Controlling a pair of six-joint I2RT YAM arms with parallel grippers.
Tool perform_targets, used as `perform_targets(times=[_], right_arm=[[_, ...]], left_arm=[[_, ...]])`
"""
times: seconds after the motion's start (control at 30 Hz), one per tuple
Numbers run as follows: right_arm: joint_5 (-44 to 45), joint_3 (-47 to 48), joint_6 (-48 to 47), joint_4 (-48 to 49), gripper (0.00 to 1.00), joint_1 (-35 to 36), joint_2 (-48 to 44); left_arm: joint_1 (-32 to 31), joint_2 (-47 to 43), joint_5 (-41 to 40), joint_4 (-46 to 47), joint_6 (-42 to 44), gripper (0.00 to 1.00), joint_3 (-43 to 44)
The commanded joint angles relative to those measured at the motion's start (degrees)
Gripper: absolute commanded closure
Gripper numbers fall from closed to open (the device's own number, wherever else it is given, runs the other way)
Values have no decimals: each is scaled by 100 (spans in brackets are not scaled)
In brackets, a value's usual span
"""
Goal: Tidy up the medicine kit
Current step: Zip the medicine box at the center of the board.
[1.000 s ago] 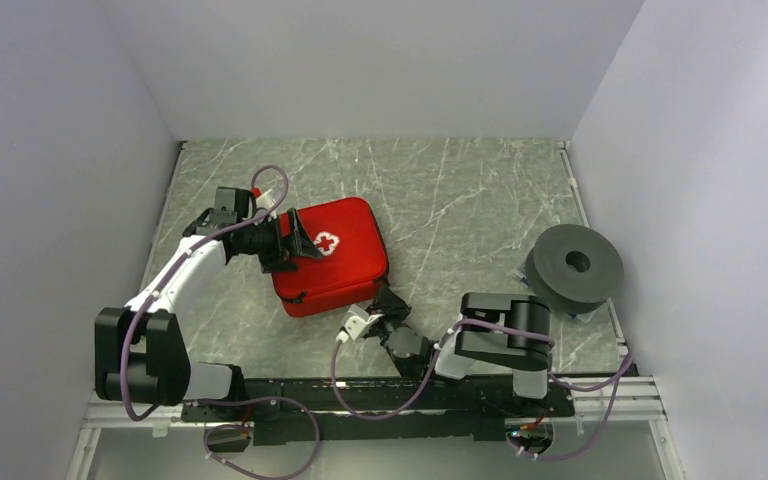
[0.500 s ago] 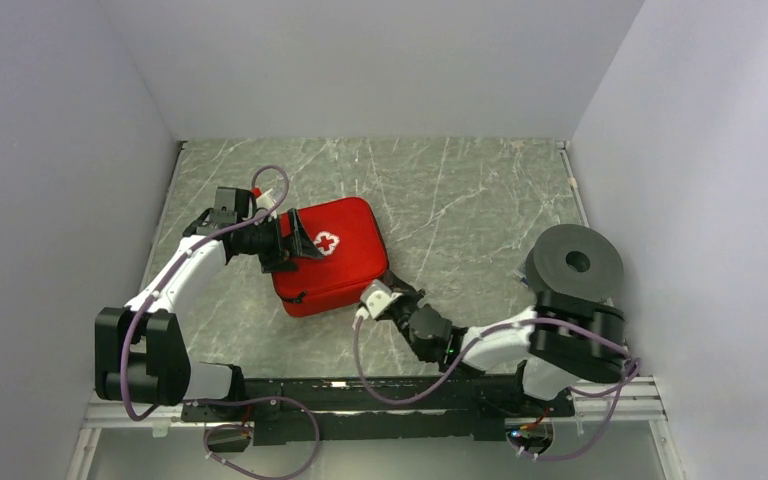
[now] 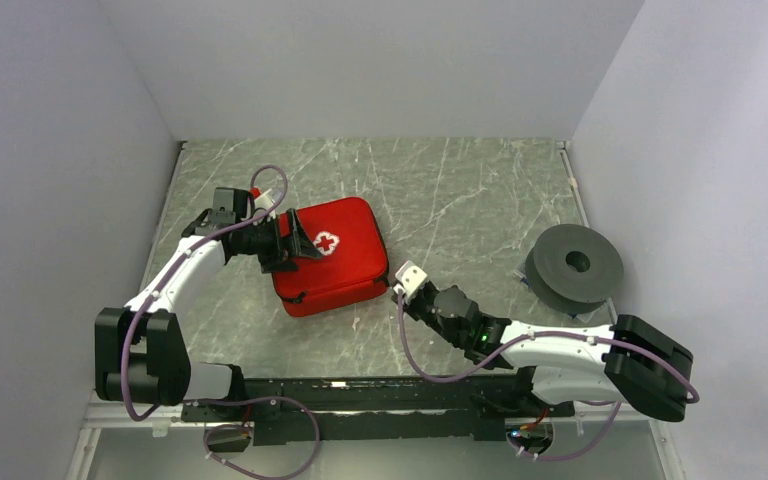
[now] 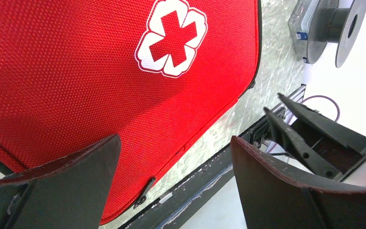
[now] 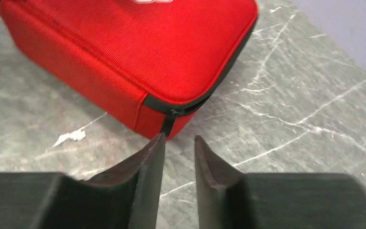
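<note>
The red medicine kit point(image 3: 340, 262) lies shut on the marble table, white cross point(image 3: 327, 243) up. My left gripper point(image 3: 295, 246) hovers over its left part, jaws wide open and empty; in the left wrist view point(image 4: 174, 140) the kit point(image 4: 76, 71) fills the space under the jaws. My right gripper point(image 3: 396, 291) hovers at the kit's near right corner. In the right wrist view point(image 5: 179, 138) its fingers stand narrowly apart with nothing between them, just short of the black zip pull point(image 5: 168, 122) at that corner of the kit point(image 5: 138, 43).
A grey round disc point(image 3: 573, 266) stands by the right wall and also shows in the left wrist view point(image 4: 336, 28). A second zip pull point(image 4: 143, 192) hangs at the kit's near edge. Walls close in on three sides; the black arm rail point(image 3: 380, 395) runs along the near edge.
My right arm has swung its elbow out to the right, bringing its gripper a little rightward to the kit's near right corner. The left arm and the kit have not moved.
</note>
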Motion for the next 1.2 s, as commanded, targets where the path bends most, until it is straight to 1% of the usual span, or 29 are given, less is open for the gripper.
perform_targets(times=[0.0,0.07,0.1,0.2,0.27,0.4,0.5,0.67,0.87,0.97,1.1,1.17], right_arm=[[-561,-145,819,30,59,-6,40],[-529,-105,1051,153,46,-13,207],[-501,-57,1137,194,42,-20,326],[-555,20,1358,435,39,-102,631],[-612,120,1401,534,38,-212,884],[-569,146,1393,1005,39,-407,1201],[-743,203,1396,1148,40,-605,1331],[-998,381,1275,1205,42,-733,1487],[-1217,488,1207,1123,48,-736,1604],[-1091,516,1207,1030,51,-716,1613],[-645,536,1279,1018,54,-607,1724],[-352,605,1276,981,59,-515,1823]], left_arm=[[33,-130,101,116,129,7,-71],[33,-129,112,106,129,8,-78],[33,-127,114,117,133,8,-88],[33,-123,128,113,142,8,-96],[33,-110,130,106,142,8,-99],[33,-107,141,117,151,8,-105],[33,-95,153,115,150,8,-114],[36,-60,159,114,149,8,-96],[51,-35,168,112,148,8,-88],[55,-29,181,127,143,8,-88],[68,-24,216,143,143,8,-88],[69,-32,227,145,138,8,-96]])
